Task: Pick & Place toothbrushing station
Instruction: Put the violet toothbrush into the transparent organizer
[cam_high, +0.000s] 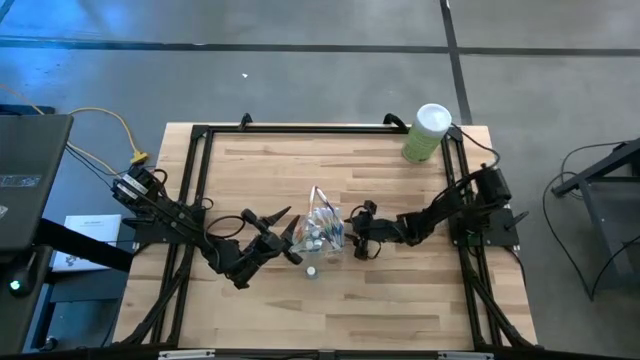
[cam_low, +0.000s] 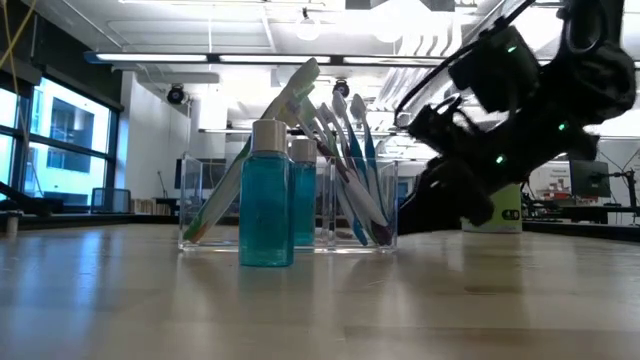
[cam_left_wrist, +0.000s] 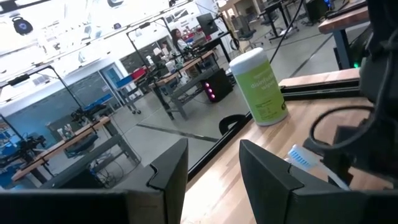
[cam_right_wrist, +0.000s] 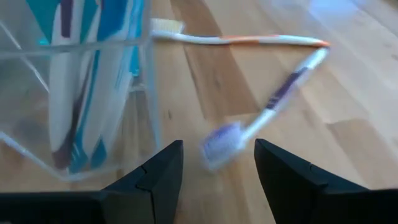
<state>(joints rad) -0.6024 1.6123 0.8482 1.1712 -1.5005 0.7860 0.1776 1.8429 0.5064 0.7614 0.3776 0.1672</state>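
Observation:
A small clear holder (cam_high: 324, 226) stands mid-table with several pastel toothbrushes (cam_low: 340, 150) leaning in it. A teal bottle with a white cap (cam_low: 266, 195) stands on the table before it, and a second one (cam_low: 303, 190) stands close behind. Two toothbrushes lie flat on the wood beside the holder: an orange-handled one (cam_right_wrist: 249, 39) and a purple-and-white one (cam_right_wrist: 273, 99). My right gripper (cam_right_wrist: 217, 155) is open and low. Its fingers stand on either side of the purple brush's head (cam_right_wrist: 221, 142) without touching it. My left gripper (cam_left_wrist: 214, 152) hangs open left of the holder (cam_high: 284, 230), holding nothing.
A tall green canister with a white lid (cam_high: 426, 132) stands at the table's far right corner. A black frame (cam_high: 200, 140) runs along the table's edges. Bare wood lies toward the near edge (cam_high: 330, 320).

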